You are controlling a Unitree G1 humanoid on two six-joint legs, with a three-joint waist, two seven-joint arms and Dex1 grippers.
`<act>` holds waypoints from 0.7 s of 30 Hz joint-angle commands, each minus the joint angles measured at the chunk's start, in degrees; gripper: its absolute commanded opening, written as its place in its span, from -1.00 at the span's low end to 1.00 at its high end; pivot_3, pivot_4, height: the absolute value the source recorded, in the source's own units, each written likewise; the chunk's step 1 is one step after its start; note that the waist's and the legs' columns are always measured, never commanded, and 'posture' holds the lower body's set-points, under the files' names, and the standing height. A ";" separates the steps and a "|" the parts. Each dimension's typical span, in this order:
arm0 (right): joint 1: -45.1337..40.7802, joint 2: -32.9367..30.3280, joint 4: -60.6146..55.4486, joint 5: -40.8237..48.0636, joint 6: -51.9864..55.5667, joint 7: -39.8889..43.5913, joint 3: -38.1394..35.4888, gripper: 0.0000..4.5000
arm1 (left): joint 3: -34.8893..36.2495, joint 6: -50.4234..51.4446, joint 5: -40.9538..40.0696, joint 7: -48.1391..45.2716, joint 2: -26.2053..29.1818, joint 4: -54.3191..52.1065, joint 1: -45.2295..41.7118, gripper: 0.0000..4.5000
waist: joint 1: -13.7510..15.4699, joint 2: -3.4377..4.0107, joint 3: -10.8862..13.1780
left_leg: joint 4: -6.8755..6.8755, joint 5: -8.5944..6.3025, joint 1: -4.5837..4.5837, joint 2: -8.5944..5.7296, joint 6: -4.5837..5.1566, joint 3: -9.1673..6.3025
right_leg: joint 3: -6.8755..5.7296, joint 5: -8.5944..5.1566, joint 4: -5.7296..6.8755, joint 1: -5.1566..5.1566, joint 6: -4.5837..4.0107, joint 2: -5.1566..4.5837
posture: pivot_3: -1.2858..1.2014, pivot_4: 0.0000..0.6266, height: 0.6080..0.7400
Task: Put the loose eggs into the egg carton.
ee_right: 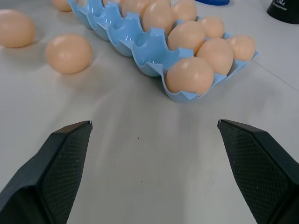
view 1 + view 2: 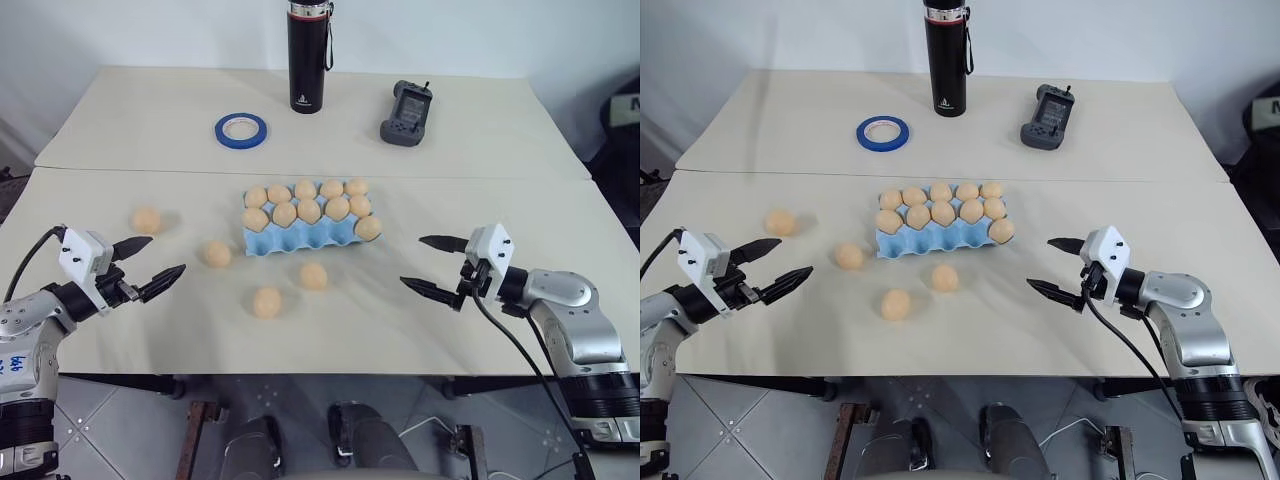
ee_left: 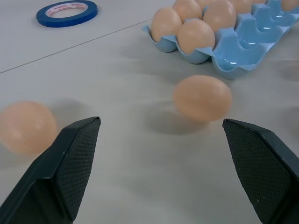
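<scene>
Egg carton part-filled, four loose eggs near, both jaws wide

Black flask, blue tape ring, grey handset.

Two pale beige tables butted together, a seam between them | plain white wall behind | grey tiled floor below | even, soft light
</scene>
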 commanded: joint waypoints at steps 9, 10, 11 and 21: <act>-0.84 -1.68 -2.99 1.85 1.78 0.50 -2.05 1.00 | 3.08 -6.17 -2.51 -7.94 1.43 2.53 -1.44 0.99 | -0.08 0.00 0.00 | 0.02 0.00 0.00 0.00 0.00 0.00 | 0.00 0.00 0.02 0.00 0.00 0.01 | 0.03 -0.52 1.00; -0.11 -2.06 -5.18 2.76 3.36 0.68 -2.08 1.00 | 3.60 -8.26 -2.73 -9.93 1.67 3.40 -1.07 0.99 | -0.04 0.00 0.00 | 0.02 0.00 0.00 0.00 0.00 0.00 | -0.01 0.00 0.01 0.00 0.00 0.01 | 0.03 -0.52 1.00; 0.58 -2.22 -7.62 4.00 5.35 0.52 -2.18 1.00 | 4.31 -9.97 -3.58 -12.22 1.63 4.25 -0.82 0.99 | 0.01 0.02 0.00 | 0.01 0.00 0.00 0.01 -0.01 0.00 | -0.01 0.00 0.00 -0.01 0.00 0.01 | 0.03 -0.52 1.00; 5.06 -1.20 -21.84 6.49 15.54 -5.47 -0.40 1.00 | 5.68 -15.24 -7.85 -24.31 1.57 9.60 -0.43 0.99 | -0.02 -0.01 -0.01 | 0.06 -0.11 -0.02 0.02 0.14 -0.04 | -0.05 -0.01 -0.01 0.03 -0.03 -0.04 | 0.03 -0.52 1.00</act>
